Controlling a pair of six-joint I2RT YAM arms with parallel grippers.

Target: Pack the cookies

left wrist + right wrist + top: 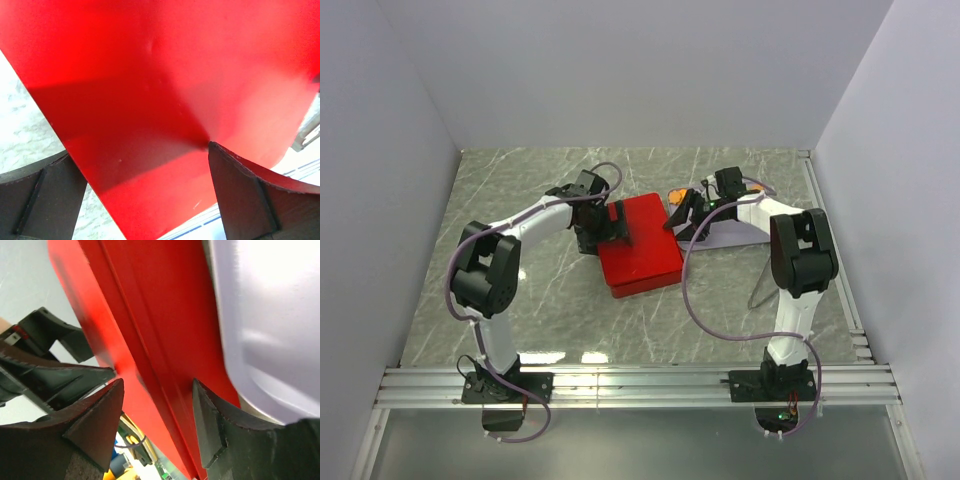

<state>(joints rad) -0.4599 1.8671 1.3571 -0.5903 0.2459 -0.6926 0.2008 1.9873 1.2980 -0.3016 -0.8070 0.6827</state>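
A red square lid (pixel 642 252) lies on the table's middle and fills the left wrist view (pixel 165 75). My left gripper (pixel 612 224) is over its far left edge, jaws wide apart astride a corner of the lid (pixel 139 150), the right fingertip (pixel 220 160) touching its top. My right gripper (pixel 680 212) is at the middle of the lid's right edge, open, with the lid's rim (pixel 150 340) running between its fingers (pixel 157 385). One small orange cookie (pixel 675 193) shows beside the right gripper. Another shows behind it.
A pale lavender tray (pixel 732 234) lies right of the lid, under the right arm, and shows close in the right wrist view (pixel 265 330). The left gripper's black fingers (pixel 50 370) show beyond the lid. White walls enclose the marble table (pixel 520 200).
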